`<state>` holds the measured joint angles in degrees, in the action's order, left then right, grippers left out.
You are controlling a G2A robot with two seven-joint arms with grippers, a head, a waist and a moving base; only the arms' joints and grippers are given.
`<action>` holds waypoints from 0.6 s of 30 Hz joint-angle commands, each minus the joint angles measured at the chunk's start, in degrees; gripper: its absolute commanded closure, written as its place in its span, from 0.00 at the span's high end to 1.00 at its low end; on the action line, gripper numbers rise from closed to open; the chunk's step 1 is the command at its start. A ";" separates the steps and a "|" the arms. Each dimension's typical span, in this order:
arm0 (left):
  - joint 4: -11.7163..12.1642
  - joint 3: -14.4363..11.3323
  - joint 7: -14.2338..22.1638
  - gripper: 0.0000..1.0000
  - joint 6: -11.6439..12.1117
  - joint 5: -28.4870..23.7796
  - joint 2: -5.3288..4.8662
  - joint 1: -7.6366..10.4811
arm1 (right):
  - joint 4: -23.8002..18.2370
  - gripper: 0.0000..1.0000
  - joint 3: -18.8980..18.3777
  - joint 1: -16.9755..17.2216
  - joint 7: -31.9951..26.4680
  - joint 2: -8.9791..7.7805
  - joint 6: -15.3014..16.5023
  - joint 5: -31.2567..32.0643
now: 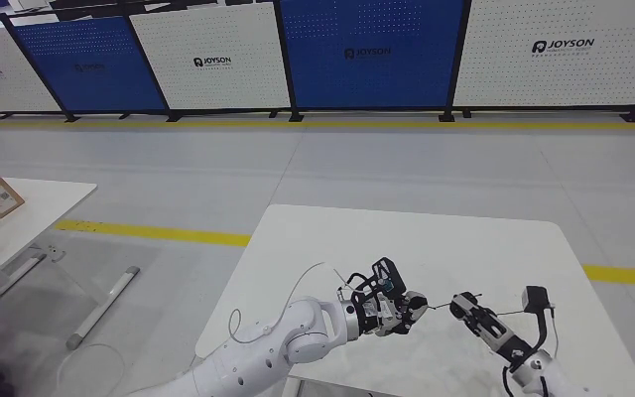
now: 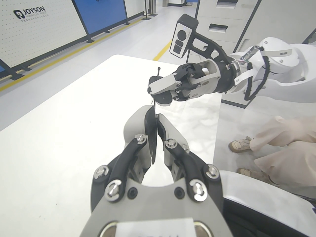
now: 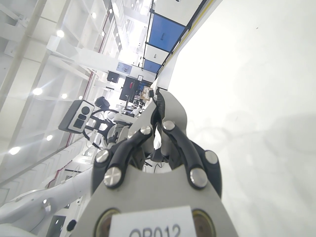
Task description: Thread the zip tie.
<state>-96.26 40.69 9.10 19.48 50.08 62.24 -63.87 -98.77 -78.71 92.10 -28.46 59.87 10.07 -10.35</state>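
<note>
A thin black zip tie [image 2: 155, 105] is held roughly level above the white table [image 1: 446, 248], and both grippers are on it. My left gripper [image 2: 156, 116] is shut on its left end. Beside it, my right gripper [image 2: 153, 91] is shut on the strap, and the tie's small head [image 2: 158, 70] sticks out past its fingers. In the right wrist view the head [image 3: 157, 90] shows at the tips of the shut right gripper [image 3: 156, 97]. From above, the left gripper [image 1: 417, 310] and right gripper [image 1: 458, 306] face each other near the table's front edge, a short gap apart.
The table top [image 2: 61, 124] around the grippers is bare. A grey drawer cabinet [image 2: 222, 15] stands beyond the table's edge on the right arm's side. Blue and white pegboard panels [image 1: 367, 50] line the far side of the floor.
</note>
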 commanded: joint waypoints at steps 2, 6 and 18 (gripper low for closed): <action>0.00 0.00 0.00 0.00 0.00 0.00 0.00 0.00 | -0.17 0.00 -0.39 0.29 -0.21 0.01 0.35 -0.11; 0.00 0.00 0.00 0.00 0.00 0.00 0.00 0.00 | -0.62 0.00 -0.50 0.58 -0.64 0.01 0.08 0.67; 0.00 0.00 0.00 0.00 0.00 0.00 0.00 0.00 | -0.89 0.00 0.02 -0.09 -0.66 0.30 -0.83 1.41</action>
<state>-96.26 40.69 9.10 19.48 50.08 62.24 -63.87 -99.51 -78.46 91.84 -29.21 60.17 9.08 -8.76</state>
